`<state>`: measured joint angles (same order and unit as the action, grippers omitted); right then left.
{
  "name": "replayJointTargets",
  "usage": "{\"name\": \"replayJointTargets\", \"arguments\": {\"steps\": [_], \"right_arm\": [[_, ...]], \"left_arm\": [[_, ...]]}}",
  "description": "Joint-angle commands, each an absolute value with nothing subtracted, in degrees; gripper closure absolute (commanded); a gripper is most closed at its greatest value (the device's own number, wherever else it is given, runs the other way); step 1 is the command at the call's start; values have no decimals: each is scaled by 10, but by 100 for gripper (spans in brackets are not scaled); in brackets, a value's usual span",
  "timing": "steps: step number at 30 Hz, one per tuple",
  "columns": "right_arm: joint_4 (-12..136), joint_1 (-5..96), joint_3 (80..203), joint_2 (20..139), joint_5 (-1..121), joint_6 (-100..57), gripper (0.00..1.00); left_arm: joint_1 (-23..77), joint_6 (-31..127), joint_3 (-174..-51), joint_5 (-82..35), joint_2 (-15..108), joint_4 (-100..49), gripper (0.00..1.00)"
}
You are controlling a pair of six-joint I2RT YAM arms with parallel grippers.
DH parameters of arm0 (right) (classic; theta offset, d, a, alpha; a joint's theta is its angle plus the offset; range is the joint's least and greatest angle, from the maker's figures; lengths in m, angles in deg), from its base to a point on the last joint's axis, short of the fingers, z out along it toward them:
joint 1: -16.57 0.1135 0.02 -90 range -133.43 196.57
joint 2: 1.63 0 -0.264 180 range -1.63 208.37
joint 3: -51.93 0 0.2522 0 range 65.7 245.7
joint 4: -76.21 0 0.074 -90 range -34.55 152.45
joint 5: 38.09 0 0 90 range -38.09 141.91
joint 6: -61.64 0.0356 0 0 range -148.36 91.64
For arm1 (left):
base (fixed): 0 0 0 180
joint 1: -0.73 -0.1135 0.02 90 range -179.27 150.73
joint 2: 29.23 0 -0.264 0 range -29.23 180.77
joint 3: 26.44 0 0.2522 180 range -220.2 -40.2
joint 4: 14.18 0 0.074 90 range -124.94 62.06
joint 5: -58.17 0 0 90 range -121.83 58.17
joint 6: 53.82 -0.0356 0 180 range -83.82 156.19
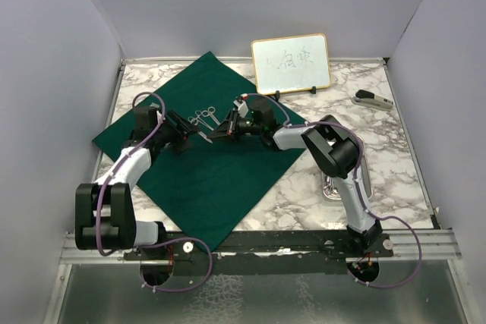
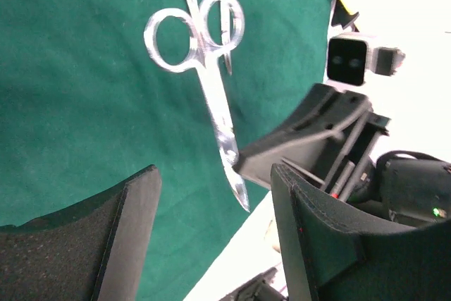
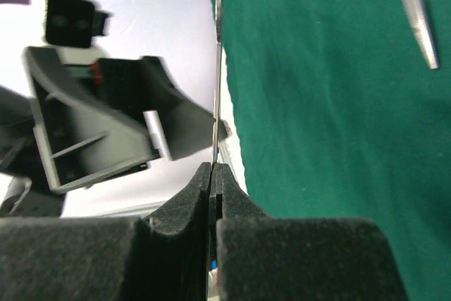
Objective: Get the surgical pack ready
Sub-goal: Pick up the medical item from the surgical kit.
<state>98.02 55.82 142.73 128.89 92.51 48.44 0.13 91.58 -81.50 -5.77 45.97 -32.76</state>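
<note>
Dark green cloth sheet (image 1: 220, 180) lies flat on the marble table (image 1: 364, 111), set as a diamond. Steel tray (image 1: 331, 187) sits off the cloth's right edge, partly hidden by the right arm. Left gripper (image 2: 215, 174) is over the cloth's middle, fingers wide, touching nothing. Right gripper (image 3: 213, 170) faces it, pinched tight on the blade of one pair of scissors (image 2: 211, 96), held above the cloth. Other instruments (image 1: 201, 117) lie on the cloth just behind.
</note>
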Motion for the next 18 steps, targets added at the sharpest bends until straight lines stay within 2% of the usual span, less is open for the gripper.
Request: {"name": "replayJointTargets", "arguments": {"steps": [1, 11, 13, 18], "right_arm": [[1037, 554, 1414, 1242, 942, 497, 99], [1041, 554, 1398, 1223, 940, 491, 99], [1045, 554, 1394, 1219, 939, 492, 99], [1037, 554, 1373, 1197, 936, 479, 99]], "left_arm": [[9, 996, -812, -3, 492, -246, 33], [55, 1056, -863, -39, 557, -263, 36], [66, 1068, -864, -38, 564, -243, 44], [70, 1057, -870, -70, 541, -256, 72]]}}
